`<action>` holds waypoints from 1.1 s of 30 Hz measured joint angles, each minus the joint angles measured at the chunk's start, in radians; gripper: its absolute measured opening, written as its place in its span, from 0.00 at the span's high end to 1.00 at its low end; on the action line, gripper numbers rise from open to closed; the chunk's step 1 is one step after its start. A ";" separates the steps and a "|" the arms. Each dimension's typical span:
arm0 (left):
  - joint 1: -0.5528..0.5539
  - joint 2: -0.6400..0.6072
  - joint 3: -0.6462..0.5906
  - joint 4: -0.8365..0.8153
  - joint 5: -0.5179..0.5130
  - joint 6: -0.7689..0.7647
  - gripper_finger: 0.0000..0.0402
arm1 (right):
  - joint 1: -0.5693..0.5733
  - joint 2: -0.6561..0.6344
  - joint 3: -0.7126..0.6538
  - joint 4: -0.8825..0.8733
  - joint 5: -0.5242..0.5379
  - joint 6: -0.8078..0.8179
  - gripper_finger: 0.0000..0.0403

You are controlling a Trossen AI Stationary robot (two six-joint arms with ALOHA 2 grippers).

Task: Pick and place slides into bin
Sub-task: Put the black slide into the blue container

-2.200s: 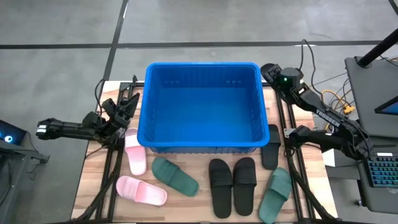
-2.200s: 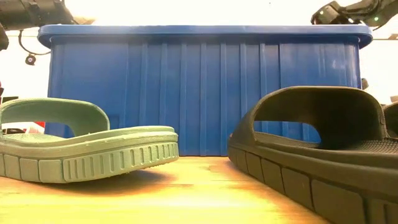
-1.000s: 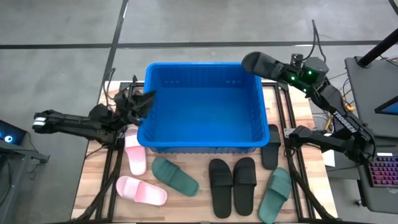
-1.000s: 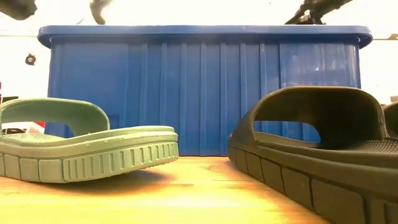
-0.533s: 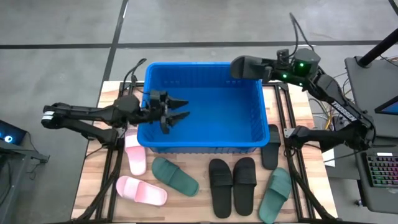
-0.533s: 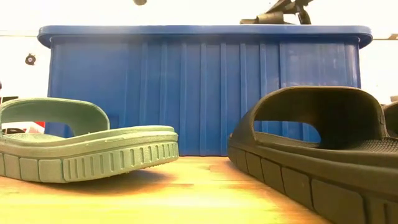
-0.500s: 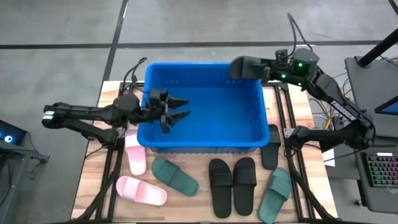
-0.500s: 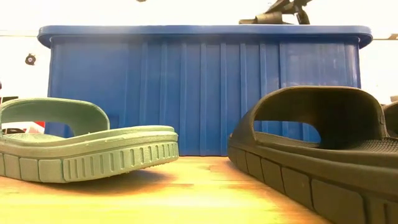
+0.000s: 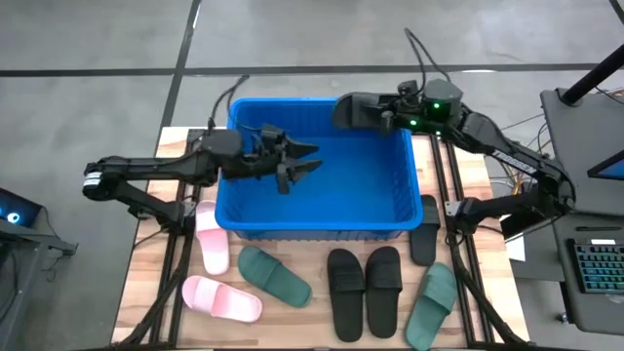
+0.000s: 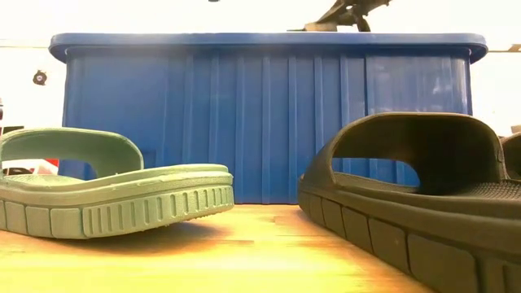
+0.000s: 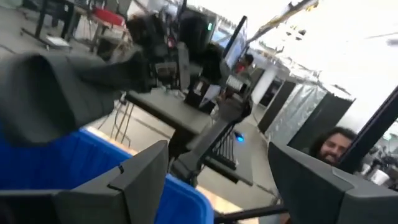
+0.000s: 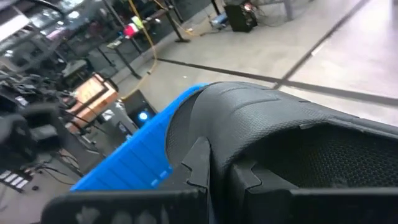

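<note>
both arms have moved in over the bin point(image 9: 405, 216) within the last second. the right gripper point(image 9: 382, 115), pinching a black slide point(image 9: 356, 110), has carried it from outside the far right corner to a position above the bin's far wall, inside the rim line; judged from this, the slide is being brought toward the open left gripper for a handover but has not been dropped. the left gripper point(image 9: 300, 166), fingers spread and holding nothing, has advanced from the bin's left wall to a point above the interior, left of centre. the bin floor shows no slides yet. the remaining slides lie on the counter point(image 9: 312, 322): a pink pair point(image 9: 216, 273) at near left, a green slide point(image 9: 275, 277) beside it, a black pair point(image 9: 364, 290) near the middle, another green slide point(image 9: 431, 303) and a black slide point(image 9: 425, 229) at right. the high view alone gives this layout. the right wrist view shows the grip on the black slide point(image 12: 273, 143) at close range. the low view shows mainly the bin wall point(image 10: 260, 114), one green slide point(image 10: 106, 191) and one black slide point(image 10: 423, 187).
</note>
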 joint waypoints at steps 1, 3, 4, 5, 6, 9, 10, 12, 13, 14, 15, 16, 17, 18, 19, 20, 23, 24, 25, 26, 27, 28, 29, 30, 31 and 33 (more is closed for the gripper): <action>0.004 0.015 0.009 -0.001 0.003 0.000 0.35 | 0.010 0.013 0.000 0.025 0.001 0.000 0.98; 0.009 0.040 0.024 -0.001 0.005 0.000 0.35 | 0.029 0.037 0.001 0.055 0.002 -0.002 0.98; 0.009 0.051 0.032 0.005 0.004 0.002 0.35 | 0.040 0.047 0.004 0.058 0.002 -0.011 0.98; 0.010 0.062 0.037 0.006 0.002 0.009 0.35 | 0.052 0.059 0.011 0.059 0.003 -0.024 0.98; 0.011 0.072 0.040 0.009 0.002 0.020 0.35 | 0.062 0.072 0.018 0.060 0.003 -0.040 0.98; 0.012 0.106 0.041 0.010 0.002 0.054 0.35 | 0.091 0.102 0.042 0.061 0.003 -0.094 0.98; 0.012 0.115 0.039 0.009 0.002 0.061 0.35 | 0.097 0.113 0.052 0.061 0.003 -0.100 0.98; 0.013 0.134 0.036 0.008 0.001 0.074 0.35 | 0.106 0.128 0.068 0.062 0.015 -0.107 0.98; 0.013 0.141 0.036 0.013 0.000 0.086 0.35 | 0.109 0.134 0.074 0.061 0.025 -0.116 0.98; 0.013 0.147 0.036 0.009 0.000 0.104 0.35 | 0.111 0.138 0.079 0.061 0.033 -0.124 0.98; 0.013 0.153 0.036 0.010 0.000 0.124 0.35 | 0.111 0.141 0.084 0.061 0.034 -0.128 0.98; 0.013 0.157 0.036 0.011 0.000 0.141 0.35 | 0.111 0.144 0.088 0.061 0.036 -0.127 0.98; 0.013 0.161 0.036 0.011 0.000 0.165 0.35 | 0.111 0.146 0.093 0.061 0.037 -0.128 0.98; 0.013 0.163 0.036 0.014 0.000 0.196 0.35 | 0.111 0.150 0.098 0.061 0.037 -0.128 0.98; 0.013 0.166 0.036 0.014 0.001 0.225 0.35 | 0.111 0.151 0.102 0.061 0.037 -0.128 0.98; 0.013 0.167 0.035 0.014 0.000 0.259 0.35 | 0.111 0.151 0.104 0.060 0.037 -0.129 0.98; 0.012 0.163 0.035 0.014 -0.003 0.326 0.35 | 0.111 0.151 0.112 0.060 0.037 -0.135 0.98; 0.012 0.163 0.035 0.016 -0.019 0.339 0.35 | 0.111 0.149 0.112 0.061 0.037 -0.135 0.98; 0.012 0.160 0.035 0.015 -0.044 0.343 0.35 | 0.111 0.147 0.112 0.060 0.039 -0.136 0.98; 0.012 0.154 0.032 0.012 -0.068 0.343 0.35 | 0.111 0.145 0.112 0.060 0.040 -0.136 0.98; 0.012 0.152 0.030 0.009 -0.092 0.343 0.35 | 0.111 0.144 0.112 0.060 0.040 -0.137 0.98; 0.012 0.150 0.029 0.011 -0.119 0.343 0.35 | 0.113 0.142 0.112 0.060 0.042 -0.139 0.98; 0.014 0.147 0.026 0.015 -0.148 0.343 0.35 | 0.113 0.140 0.111 0.059 0.046 -0.143 0.98; 0.014 0.144 0.022 0.014 -0.175 0.346 0.35 | 0.115 0.137 0.111 0.059 0.047 -0.148 0.98; 0.015 0.143 0.020 0.010 -0.197 0.357 0.35 | 0.118 0.135 0.111 0.060 0.049 -0.152 0.98; 0.016 0.143 0.020 0.010 -0.235 0.397 0.35 | 0.120 0.131 0.111 0.060 0.055 -0.157 0.98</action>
